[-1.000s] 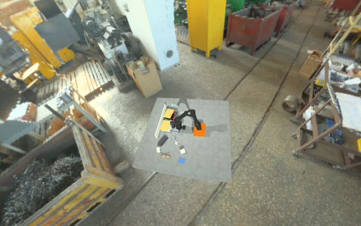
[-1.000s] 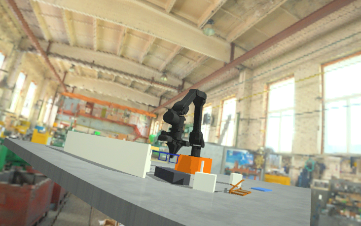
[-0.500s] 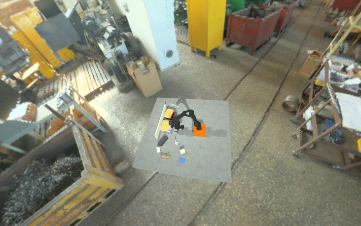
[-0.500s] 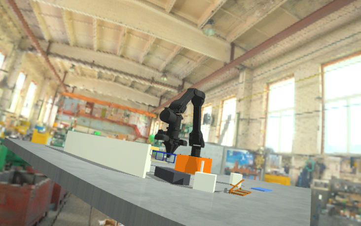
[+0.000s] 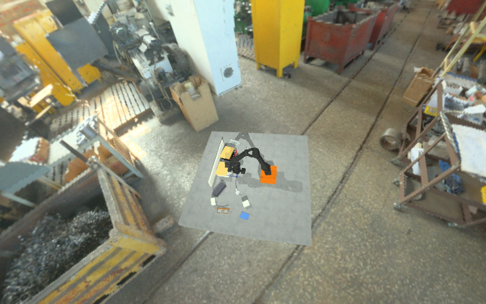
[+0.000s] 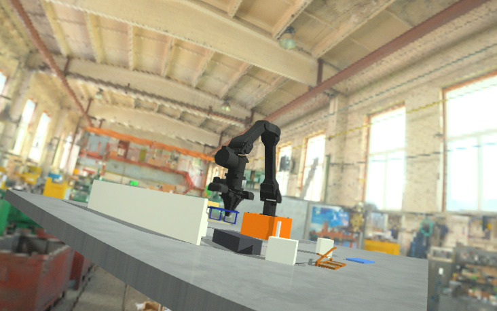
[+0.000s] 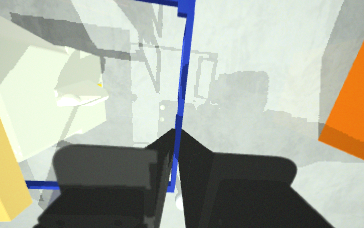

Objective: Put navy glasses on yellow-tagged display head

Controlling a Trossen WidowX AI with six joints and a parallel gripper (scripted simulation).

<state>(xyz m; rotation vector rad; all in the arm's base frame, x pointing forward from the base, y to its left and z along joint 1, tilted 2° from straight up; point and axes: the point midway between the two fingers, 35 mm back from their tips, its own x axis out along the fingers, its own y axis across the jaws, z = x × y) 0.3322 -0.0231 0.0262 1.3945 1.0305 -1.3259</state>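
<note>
My gripper [image 6: 230, 210] [image 7: 176, 133] is shut on the navy glasses [image 6: 220, 214] [image 7: 182, 85], pinching their thin blue frame and holding them above the table. In the wrist view a pale display head [image 7: 35, 115] lies to the left below; its protruding part [image 7: 80, 87] carries a small yellow mark. In the top view two tan-topped heads [image 5: 227, 152] [image 5: 222, 167] stand by the white board [image 5: 216, 161], and the gripper [image 5: 235, 171] is right beside the nearer one. The glasses hang clear of both heads.
The arm's orange base [image 5: 268, 175] [image 6: 265, 225] [image 7: 347, 120] is to the right. A dark box [image 6: 234, 240], two white blocks [image 6: 281, 250] [image 6: 324, 246], orange glasses [image 6: 328, 261] and a blue pad [image 6: 360, 261] lie towards the front. The white board [image 6: 146, 210] hides the heads in the exterior view.
</note>
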